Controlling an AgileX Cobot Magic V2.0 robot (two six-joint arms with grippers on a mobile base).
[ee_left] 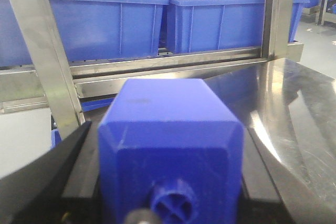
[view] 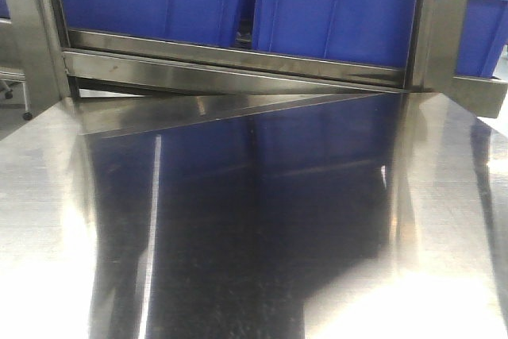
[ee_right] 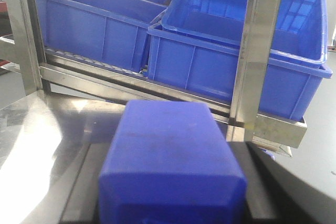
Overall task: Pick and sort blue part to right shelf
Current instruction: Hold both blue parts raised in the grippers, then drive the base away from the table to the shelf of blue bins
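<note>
Holding a blue part [ee_left: 173,103] between its fingers [ee_left: 58,166], the left hand [ee_left: 168,127] points it at the shelf [ee_left: 157,64] beyond the steel surface [ee_left: 304,103]. The right hand [ee_right: 173,148] grips a plainer blue block [ee_right: 173,182] the same way, facing the open bins [ee_right: 236,77], probably ready to drop it in.

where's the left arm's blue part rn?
Left wrist view, bottom centre: the blue part sits in the left gripper, facing the right shelf and its blue bins.
</note>
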